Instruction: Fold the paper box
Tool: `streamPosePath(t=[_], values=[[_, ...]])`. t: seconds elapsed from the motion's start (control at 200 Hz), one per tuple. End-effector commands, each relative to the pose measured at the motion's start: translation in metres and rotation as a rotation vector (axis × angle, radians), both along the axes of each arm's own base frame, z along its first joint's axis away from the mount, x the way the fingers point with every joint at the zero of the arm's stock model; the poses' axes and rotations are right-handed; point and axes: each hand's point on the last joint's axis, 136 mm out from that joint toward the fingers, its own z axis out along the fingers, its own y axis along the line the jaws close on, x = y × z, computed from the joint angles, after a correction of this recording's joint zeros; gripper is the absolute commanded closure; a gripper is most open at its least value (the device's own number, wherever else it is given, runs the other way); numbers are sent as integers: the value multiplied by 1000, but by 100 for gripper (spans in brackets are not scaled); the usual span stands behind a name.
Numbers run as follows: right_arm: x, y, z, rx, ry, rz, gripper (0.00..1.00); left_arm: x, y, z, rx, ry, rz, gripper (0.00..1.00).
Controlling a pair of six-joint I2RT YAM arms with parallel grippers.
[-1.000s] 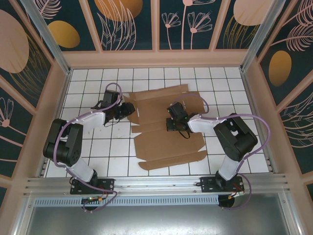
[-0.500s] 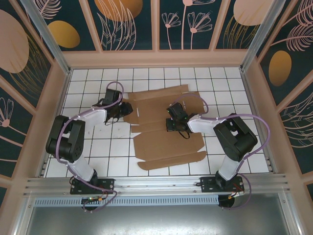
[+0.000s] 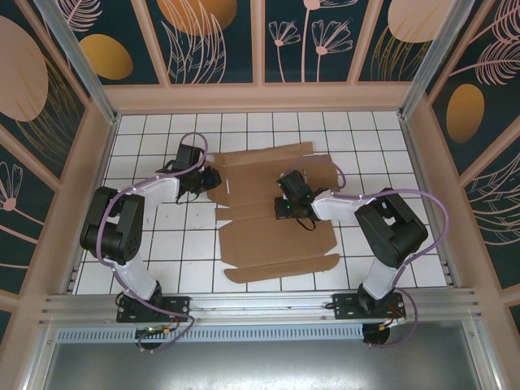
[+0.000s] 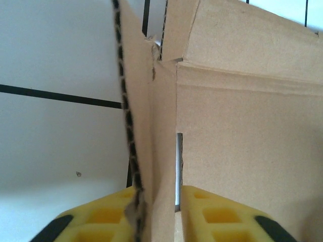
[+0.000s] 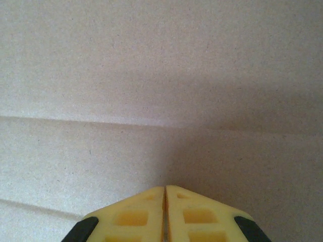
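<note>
The paper box (image 3: 276, 240) is a brown die-cut cardboard sheet lying mostly flat on the white tiled table. My left gripper (image 3: 213, 179) is at the sheet's left edge. In the left wrist view a raised side flap (image 4: 161, 151) stands edge-on between the yellow fingers (image 4: 101, 222), and the left gripper (image 4: 160, 217) is partly open around it. My right gripper (image 3: 284, 213) rests on the sheet's middle panel. In the right wrist view it (image 5: 165, 212) is shut with nothing held, tips pointing down at the cardboard (image 5: 151, 75) near a crease.
The tiled table (image 3: 162, 252) is fenced by pink-framed walls (image 3: 97, 146) on three sides, with a metal rail (image 3: 260, 305) at the near edge. Bare tiles lie left of the sheet and along the far side.
My left gripper has moved right to the sheet's left flap and partly closed around it. The sheet's near edge has shifted slightly left. The right gripper has stayed in place.
</note>
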Motion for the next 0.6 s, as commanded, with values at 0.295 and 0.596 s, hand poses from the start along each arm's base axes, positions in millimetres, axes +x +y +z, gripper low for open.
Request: streamPosePath(t=[0.295,0.596], values=[[-10,6,4,26,34,42,83,10,-2,15,11,-25,-47,63],[-11,13,1,54,56,61,81,7,-46,31,-245,-22,-169,51]])
